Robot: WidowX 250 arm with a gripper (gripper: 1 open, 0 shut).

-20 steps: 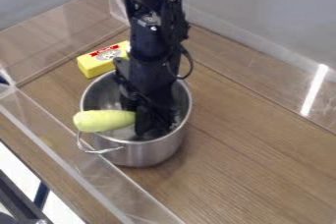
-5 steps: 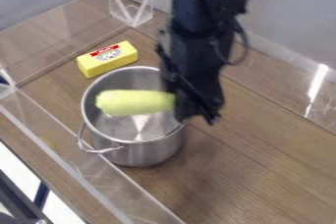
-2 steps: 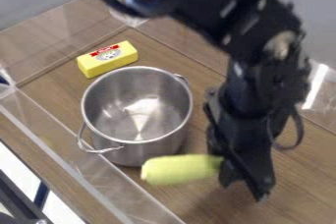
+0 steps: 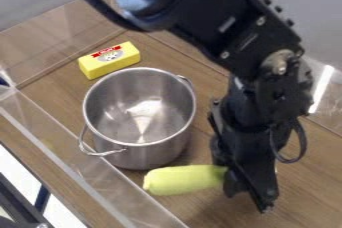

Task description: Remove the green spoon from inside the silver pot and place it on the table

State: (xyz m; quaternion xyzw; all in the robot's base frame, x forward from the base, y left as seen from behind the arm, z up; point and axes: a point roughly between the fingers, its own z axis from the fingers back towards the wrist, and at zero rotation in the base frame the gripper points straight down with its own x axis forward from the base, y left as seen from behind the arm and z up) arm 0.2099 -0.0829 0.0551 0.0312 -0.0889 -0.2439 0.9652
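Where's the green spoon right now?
Out of the silver pot: the green spoon is low at the table's near edge, front-right of the pot, its right end in the gripper.

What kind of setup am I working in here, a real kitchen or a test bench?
Most likely a lab test bench, not a kitchen: a wood-grain table fenced by clear plastic walls, holding only a few props, a silver pot, a yellow block and the green spoon.

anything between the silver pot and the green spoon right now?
No: in the camera view only bare table separates the silver pot from the green spoon, which sits just beyond the pot's base, held in the pincer.
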